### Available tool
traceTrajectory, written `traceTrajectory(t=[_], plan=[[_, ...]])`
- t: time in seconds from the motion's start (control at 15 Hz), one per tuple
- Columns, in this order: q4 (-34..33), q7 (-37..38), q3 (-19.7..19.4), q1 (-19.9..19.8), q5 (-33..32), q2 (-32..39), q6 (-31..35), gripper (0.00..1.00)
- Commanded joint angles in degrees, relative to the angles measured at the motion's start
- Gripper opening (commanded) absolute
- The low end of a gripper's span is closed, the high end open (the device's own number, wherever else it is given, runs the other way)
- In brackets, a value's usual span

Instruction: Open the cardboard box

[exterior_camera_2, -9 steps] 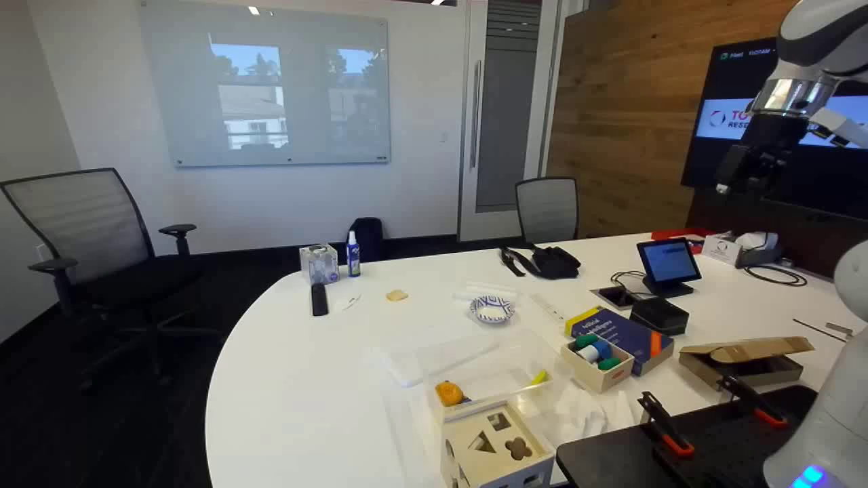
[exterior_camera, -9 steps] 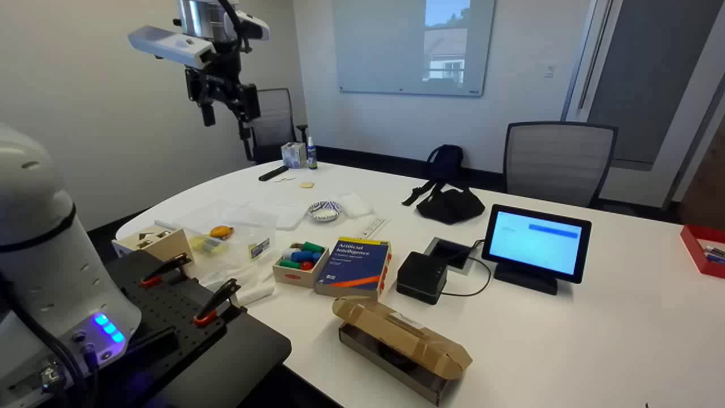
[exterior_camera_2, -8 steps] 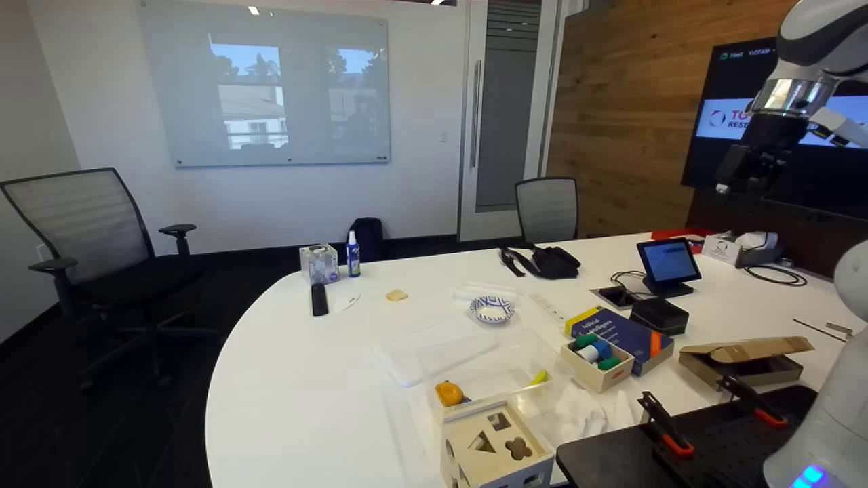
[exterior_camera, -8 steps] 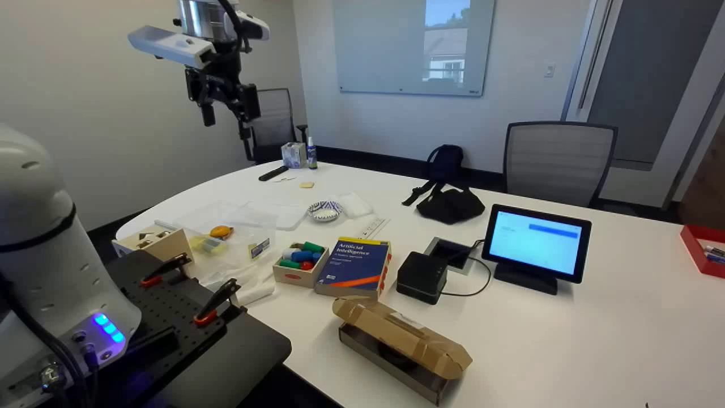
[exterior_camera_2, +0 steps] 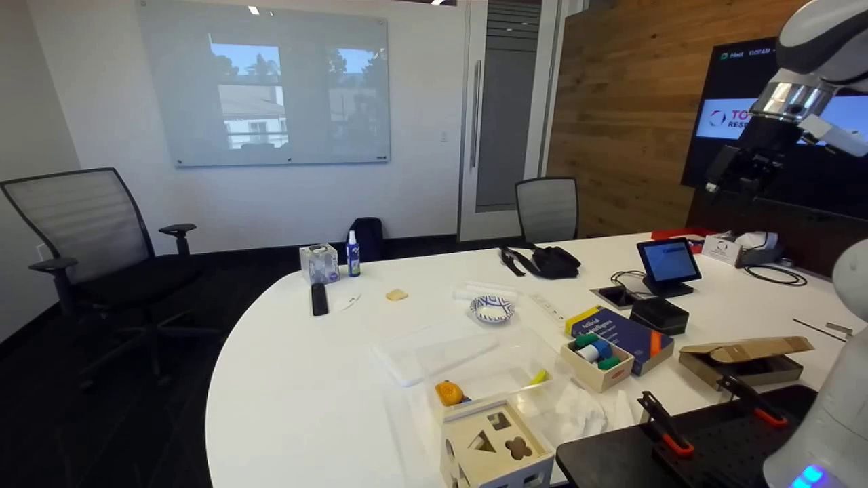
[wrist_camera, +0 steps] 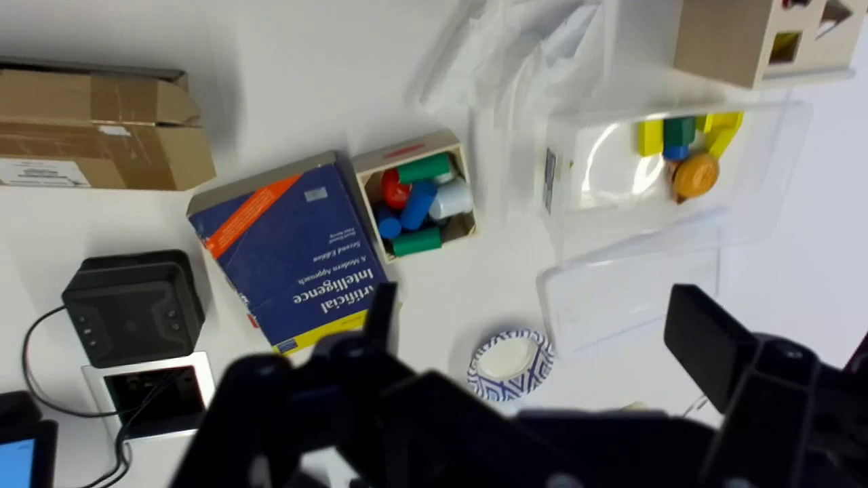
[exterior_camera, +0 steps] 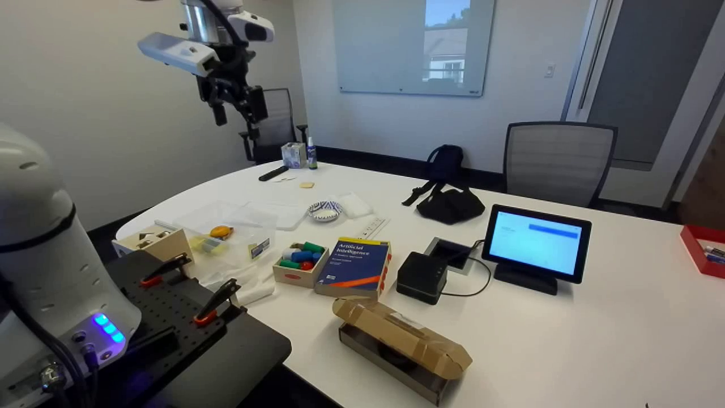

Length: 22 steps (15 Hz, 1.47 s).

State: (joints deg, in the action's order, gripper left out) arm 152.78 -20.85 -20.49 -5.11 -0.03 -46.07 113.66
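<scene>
The brown cardboard box (exterior_camera: pixel 405 334) lies on the white table near its front edge. Its flap lid is partly raised and slants over the base. A dark gap along one long side shows dark contents. The box also shows in an exterior view (exterior_camera_2: pixel 742 356) and at the left edge of the wrist view (wrist_camera: pixel 88 135), where the lid's top hides the inside. My gripper (exterior_camera: pixel 238 118) is high above the table, well away from the box. It shows in an exterior view (exterior_camera_2: pixel 739 177) too. In the wrist view my gripper (wrist_camera: pixel 534 298) has its fingers wide apart, with nothing between them.
A thick blue book (exterior_camera: pixel 357 265) and a small wooden box of coloured pegs (exterior_camera: pixel 300 266) lie beside the cardboard box. A black device (exterior_camera: pixel 422 276) and a tablet on a stand (exterior_camera: pixel 538 241) are near. A clear plastic bin (exterior_camera_2: pixel 488 366) and a wooden shape box (exterior_camera_2: pixel 498 440) stand further off.
My gripper has shifted a little and tilted slightly: to the right in one exterior view and to the left in another. The cardboard box and the other objects have not moved.
</scene>
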Motion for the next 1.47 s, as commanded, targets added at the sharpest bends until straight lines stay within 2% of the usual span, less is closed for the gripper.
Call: traceTrajectory(t=[0.0, 0.13, 0.27, 0.33, 0.47, 0.67, 0.93, 1.13, 1.4], plan=[[5.0, -0.4, -4.6, -3.1, 2.9, 4.7, 15.8, 1.00], [7.1, -2.4, -9.2, -4.2, 4.6, 8.7, 25.8, 1.00], [7.0, -5.1, -15.5, -3.8, 7.4, 15.5, 36.0, 1.00], [7.5, -6.2, -18.8, -2.8, 9.3, 17.7, 40.9, 1.00], [7.6, -9.9, -27.5, 1.7, 14.9, 22.6, 50.3, 1.00], [5.4, -14.4, -43.3, 14.2, 26.4, 27.4, 59.0, 1.00], [3.0, -13.5, -63.4, 32.8, 37.1, 26.7, 66.3, 1.00], [1.8, -10.7, -77.3, 46.6, 40.2, 22.4, 74.8, 1.00], [-1.7, -6.5, -94.6, 65.2, 39.5, 11.8, 88.5, 1.00]])
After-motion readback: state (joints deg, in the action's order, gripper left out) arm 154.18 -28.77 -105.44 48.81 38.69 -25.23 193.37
